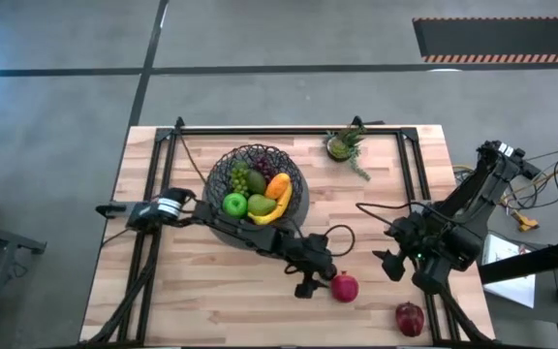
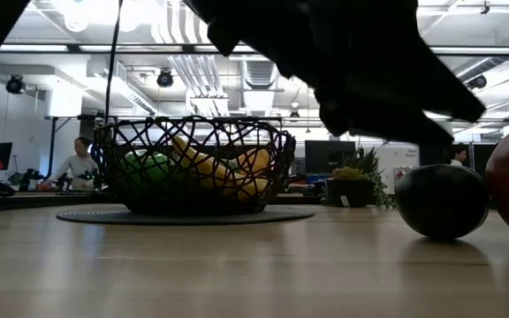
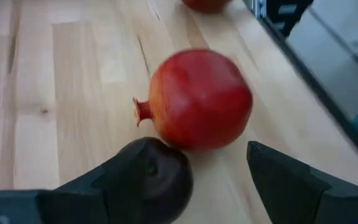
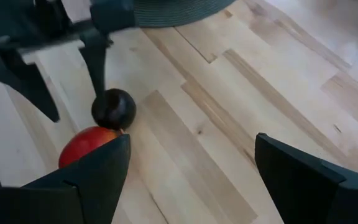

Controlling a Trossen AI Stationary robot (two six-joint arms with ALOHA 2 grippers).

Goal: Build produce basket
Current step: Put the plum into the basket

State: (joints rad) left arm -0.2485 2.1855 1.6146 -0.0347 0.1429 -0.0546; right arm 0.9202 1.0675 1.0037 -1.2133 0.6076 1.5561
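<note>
The black wire basket [image 1: 255, 184] stands on its dark disc base at the table's middle and holds grapes, a green apple, an avocado, an orange piece and a banana [image 1: 277, 206]. The pomegranate [image 3: 201, 99] and the dark plum [image 3: 166, 183] lie side by side on the wood near the table's near edge. My left gripper [image 3: 197, 149] is open low over them, with the plum just inside one finger and the pomegranate ahead of the gap. A red apple [image 1: 409, 317] lies at the near right. My right gripper [image 4: 192, 140] is open above the table, to the right of the pomegranate. My left gripper has the inner side of one finger [image 3: 126, 177] right against the dark plum's side [image 3: 157, 186]; I cannot tell whether they touch. The other finger stands well apart from the plum. The plum rests on the table against the pomegranate.
A small potted green plant [image 1: 345, 145] stands at the far right of the table. A black frame rail [image 1: 289, 129] runs along the far edge and down both sides. Bare wood lies at the near left [image 1: 182, 291]. Cables hang off the right side.
</note>
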